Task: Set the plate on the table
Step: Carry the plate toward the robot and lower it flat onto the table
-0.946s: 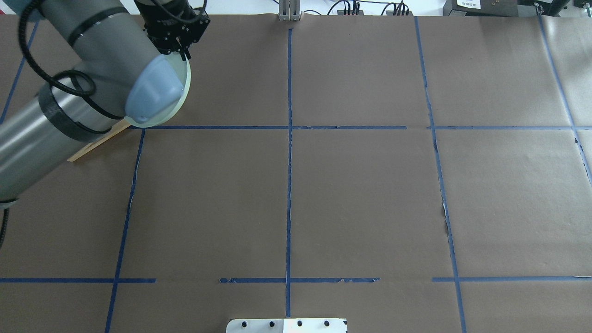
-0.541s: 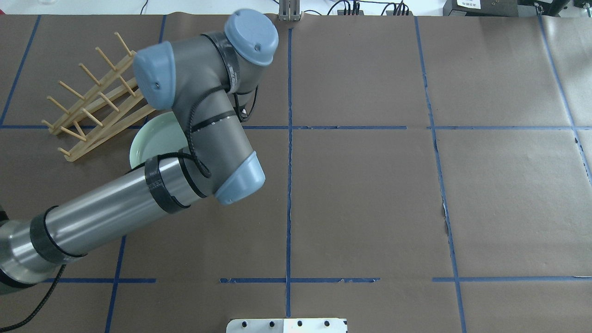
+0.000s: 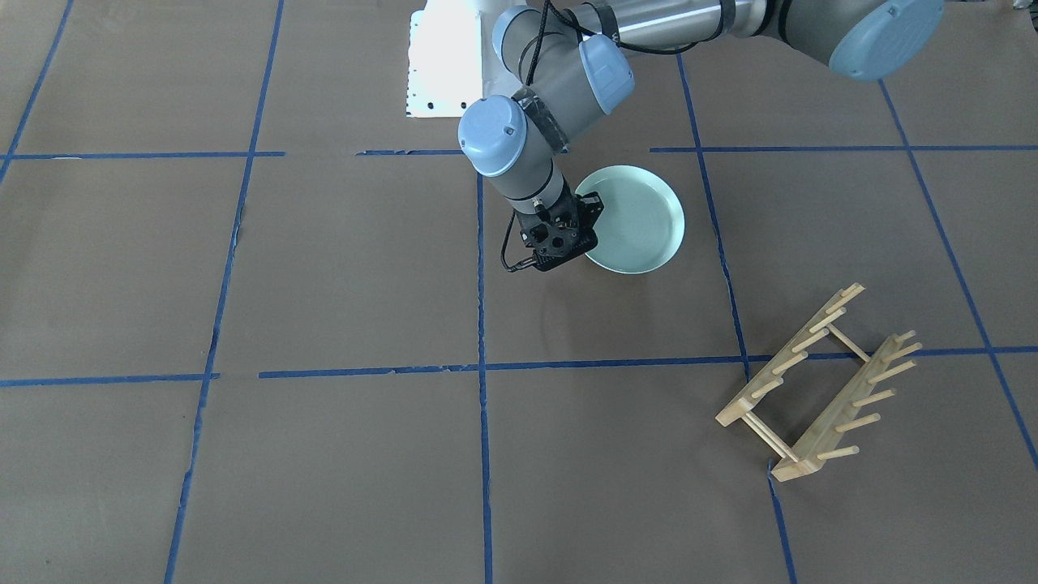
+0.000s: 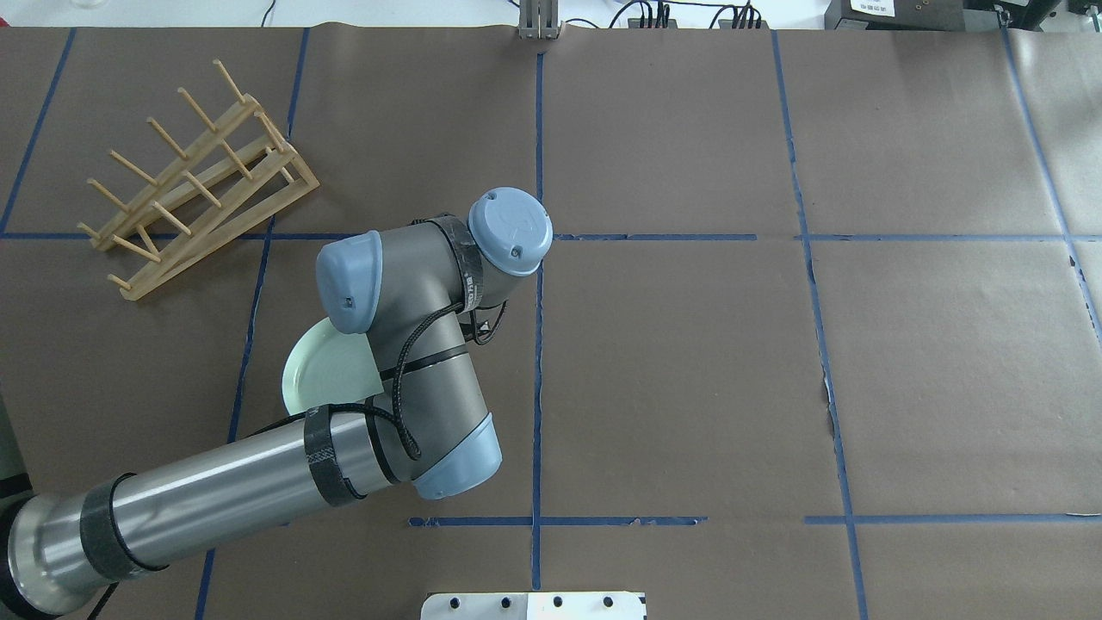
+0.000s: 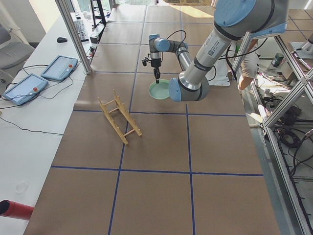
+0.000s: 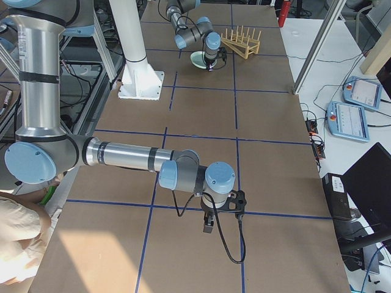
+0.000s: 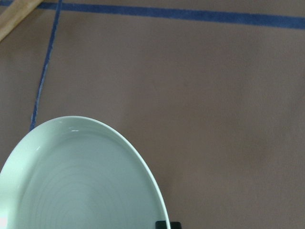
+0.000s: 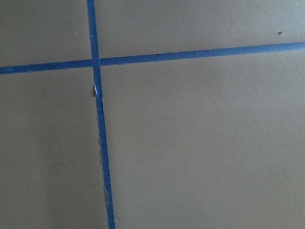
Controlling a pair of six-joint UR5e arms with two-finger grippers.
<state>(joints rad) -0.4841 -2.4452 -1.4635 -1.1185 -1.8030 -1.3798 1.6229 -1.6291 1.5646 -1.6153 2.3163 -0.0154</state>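
The pale mint-green plate (image 3: pixel 641 219) lies flat and low over the brown-paper table (image 3: pixel 324 268), near its middle on the robot's left side. I cannot tell whether it touches the paper. My left gripper (image 3: pixel 585 217) points down and is shut on the plate's rim; both fingertips show at the rim in the left wrist view. From overhead the arm hides most of the plate (image 4: pixel 327 370) and the whole gripper. My right gripper (image 6: pixel 208 227) hangs over bare paper far from the plate; I cannot tell if it is open.
The light wooden peg rack (image 4: pixel 189 181) stands empty at the far left of the table, apart from the plate. The white robot base (image 4: pixel 534 605) is at the near edge. Blue tape lines (image 8: pixel 97 119) cross the paper under the right wrist.
The left arm has carried the plate away from the rack and toward the robot, past a blue line. The plate went from being held tilted high in the air to lying flat.
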